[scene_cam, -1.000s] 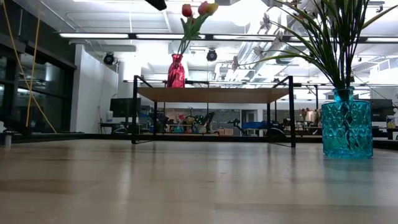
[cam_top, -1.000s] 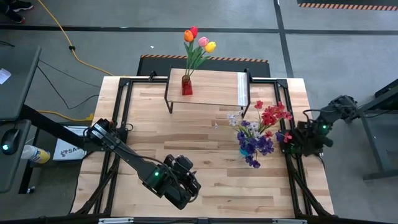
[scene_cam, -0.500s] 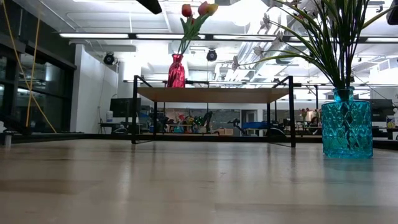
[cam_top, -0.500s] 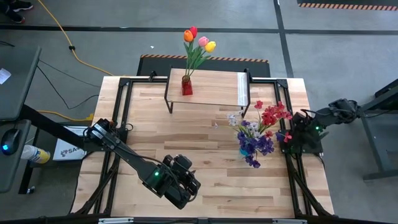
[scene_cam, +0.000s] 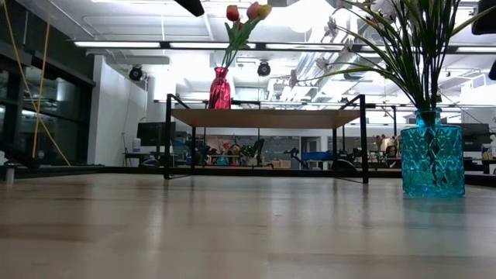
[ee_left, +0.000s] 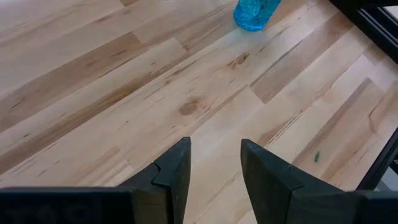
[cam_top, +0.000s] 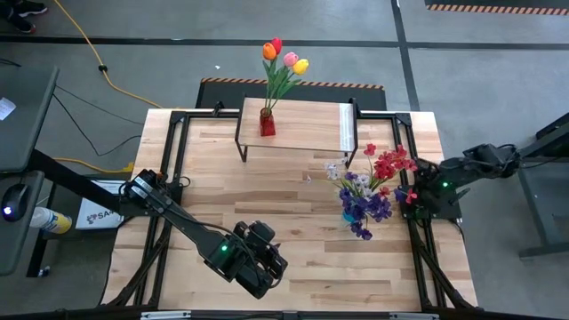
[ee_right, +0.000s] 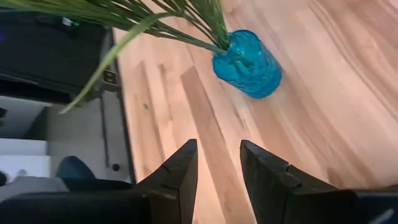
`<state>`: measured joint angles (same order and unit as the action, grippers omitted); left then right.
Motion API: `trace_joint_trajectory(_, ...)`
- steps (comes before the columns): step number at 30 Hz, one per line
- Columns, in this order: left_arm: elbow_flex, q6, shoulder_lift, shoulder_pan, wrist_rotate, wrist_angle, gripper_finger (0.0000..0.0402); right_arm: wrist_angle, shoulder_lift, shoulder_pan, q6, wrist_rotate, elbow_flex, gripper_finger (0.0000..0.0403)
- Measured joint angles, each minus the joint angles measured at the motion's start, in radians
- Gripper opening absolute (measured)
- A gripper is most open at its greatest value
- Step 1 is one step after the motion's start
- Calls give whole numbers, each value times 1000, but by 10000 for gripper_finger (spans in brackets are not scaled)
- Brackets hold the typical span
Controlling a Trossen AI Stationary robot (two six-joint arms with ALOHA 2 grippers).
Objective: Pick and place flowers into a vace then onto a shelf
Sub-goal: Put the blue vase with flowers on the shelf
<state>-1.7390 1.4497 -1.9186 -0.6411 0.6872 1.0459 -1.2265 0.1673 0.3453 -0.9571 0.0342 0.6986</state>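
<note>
Hovering near the blue vase (ee_right: 247, 64) of blossom sprays (cam_top: 372, 185), our right gripper (ee_right: 216, 168) stands slightly open, empty; our left gripper (ee_left: 214, 167), likewise parted and empty, waits at the table's (cam_top: 293, 191) near side.

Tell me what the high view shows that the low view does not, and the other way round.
Only the high view shows both arms whole: the left gripper near the table's front edge, the right gripper at the right edge, and the blossoms from above. Only the low view shows the room behind, the ceiling lights, and the shelf's legs side-on. Both show the shelf, the red vase with tulips on it, and the blue vase on the table.
</note>
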Motion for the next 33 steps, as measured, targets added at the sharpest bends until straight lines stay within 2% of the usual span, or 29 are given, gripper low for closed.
trace_joint_trajectory(6, 0, 0, 0, 0, 0, -16, 172, 13, 119, -5, 34, -29, -10, 112)
trace_joint_trajectory(10, 0, 0, 0, 0, -2, -32, 172, 45, 168, -5, 9, -151, -44, 112)
trace_joint_trajectory(13, 0, 0, 0, 0, -13, -41, 172, 89, 158, -5, -10, -256, -97, 112)
trace_joint_trajectory(21, 0, -3, 0, 0, -47, -52, 172, 185, 39, -4, -71, -406, -178, 112)
trace_joint_trajectory(26, 0, -4, 0, 0, -52, -51, 172, 283, -60, -4, -69, -376, -205, 112)
trace_joint_trajectory(30, 0, -4, 0, 0, -52, -49, 172, 425, -128, -4, 48, -309, -266, 112)
trace_joint_trajectory(33, 0, -4, 0, 0, -51, -48, 172, 445, -163, -4, 67, -287, -330, 112)
